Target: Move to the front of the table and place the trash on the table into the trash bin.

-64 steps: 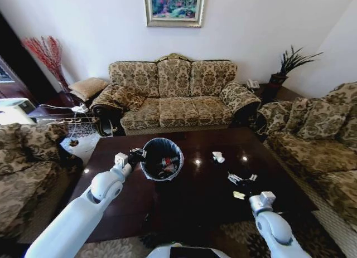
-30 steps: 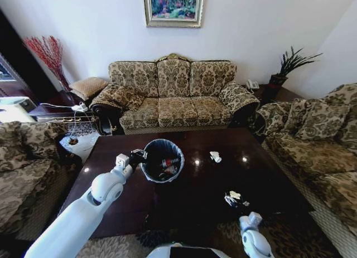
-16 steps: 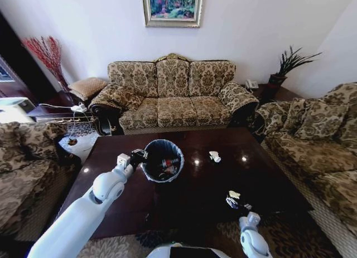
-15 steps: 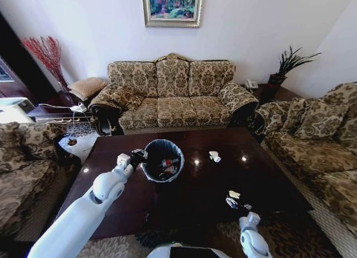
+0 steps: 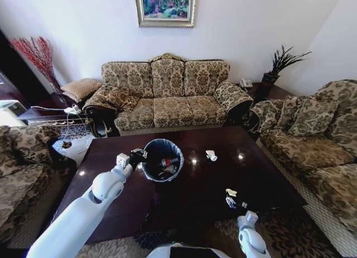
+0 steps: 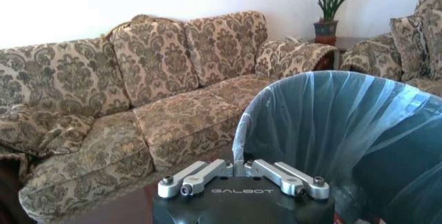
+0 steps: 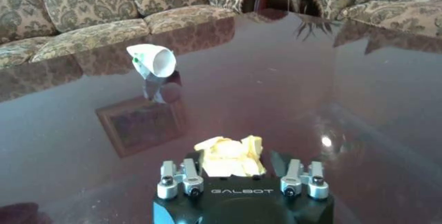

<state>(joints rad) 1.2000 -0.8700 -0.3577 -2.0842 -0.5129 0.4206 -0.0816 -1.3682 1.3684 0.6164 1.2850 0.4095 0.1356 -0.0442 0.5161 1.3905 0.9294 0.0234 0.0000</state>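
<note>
Head view: left gripper pinches the bin rim on the table.
Right gripper closes on a yellowish wad; another white wad lies beyond.

Floral sofas line white walls.

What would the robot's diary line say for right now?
left gripper: shut on trash bin rim | right gripper: closing on crumpled yellowish wrapper on table | white paper wad: on table
</note>
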